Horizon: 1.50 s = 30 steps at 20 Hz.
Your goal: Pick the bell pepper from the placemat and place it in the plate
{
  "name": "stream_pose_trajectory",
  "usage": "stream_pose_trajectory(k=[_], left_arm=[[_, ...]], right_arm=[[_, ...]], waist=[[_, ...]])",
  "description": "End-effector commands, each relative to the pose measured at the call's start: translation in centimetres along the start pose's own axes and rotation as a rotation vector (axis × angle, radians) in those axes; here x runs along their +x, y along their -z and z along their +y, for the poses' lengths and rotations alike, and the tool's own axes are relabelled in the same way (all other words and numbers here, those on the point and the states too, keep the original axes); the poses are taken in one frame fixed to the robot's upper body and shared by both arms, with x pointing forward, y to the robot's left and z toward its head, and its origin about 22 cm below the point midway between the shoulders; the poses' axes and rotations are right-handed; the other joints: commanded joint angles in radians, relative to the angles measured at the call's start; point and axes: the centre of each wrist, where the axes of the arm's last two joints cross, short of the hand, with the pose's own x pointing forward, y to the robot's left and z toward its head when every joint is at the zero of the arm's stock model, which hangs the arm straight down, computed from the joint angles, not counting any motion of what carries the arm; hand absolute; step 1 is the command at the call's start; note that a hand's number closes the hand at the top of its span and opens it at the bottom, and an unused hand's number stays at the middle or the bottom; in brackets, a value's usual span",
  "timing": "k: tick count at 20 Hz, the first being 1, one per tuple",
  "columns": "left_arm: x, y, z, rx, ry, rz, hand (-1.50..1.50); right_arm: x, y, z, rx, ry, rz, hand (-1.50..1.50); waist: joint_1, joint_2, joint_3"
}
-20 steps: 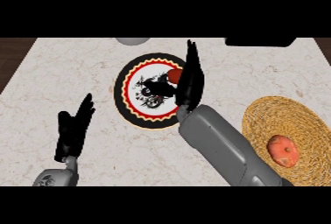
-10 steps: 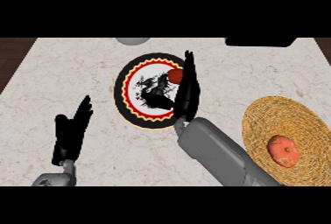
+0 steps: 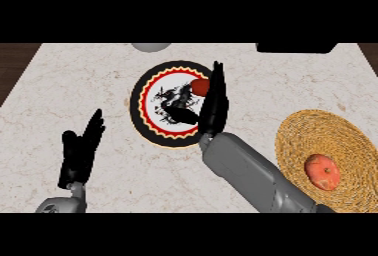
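**Right hand over the plate, pepper beside the fingers**

The task called for the bell pepper (image 3: 322, 171) to end up in the plate (image 3: 164, 89), and it lay there beside the right hand; a different round fruit lay on the woven straw placemat (image 3: 325, 131) at the right of the bench (image 3: 88, 75), well apart from either hand. The right hand (image 3: 212, 102) stood edge-on over the plate's right side, fingers straight and together, pointing away from the robot and grasping nothing. Its grey forearm (image 3: 255, 175) ran back from the wrist toward the lower right, passing just beside the placemat's left edge. That the hand hung above the plate and not the mat suggested the pick was already done.

The plate had a black rim, a red and yellow zigzag band and a white centre with a dark figure. The red bell pepper showed at its upper right, just beside the fingers.

The left hand (image 3: 80, 152) rested relaxed and released at the lower left, fingers up, holding nothing. A grey round thing (image 3: 151, 47) and a dark block (image 3: 295, 47) sat at the bench's far edge, clear of the work.
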Motion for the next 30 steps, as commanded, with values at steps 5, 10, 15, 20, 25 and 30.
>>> stream_pose_trajectory(k=[5,10,15,20,25,30], left_arm=[[0.3,-0.4,-0.2,-0.017,-0.019,0.002,0.0],[-0.1,0.2,-0.1,0.003,-0.007,0.0,0.0],[-0.4,-1.3,-0.7,0.014,-0.014,0.01,0.0],[-0.2,-0.4,0.6,0.048,-0.006,0.021,0.0],[1.9,-0.6,-0.8,0.028,0.003,0.012,0.0],[-0.2,-0.9,-0.2,0.029,-0.005,0.003,0.0]], right_arm=[[-2.5,0.4,0.0,-0.109,-0.037,0.064,-1.5],[-3.9,-1.7,0.3,-0.1,-0.06,0.072,-1.5],[-4.1,-0.1,-0.6,-0.072,-0.085,0.09,-1.5],[-7.3,-2.6,-2.6,-0.135,-0.071,0.095,-1.5],[-7.4,-2.7,-3.3,-0.172,-0.063,0.091,-1.5],[-8.5,-2.1,-4.8,-0.235,-0.079,0.09,-1.5]], waist=[[0.005,0.003,0.0],[-0.002,0.0,0.0],[-0.02,-0.005,0.0],[-0.033,-0.008,0.0],[-0.032,-0.009,0.0],[-0.027,-0.006,0.0]])
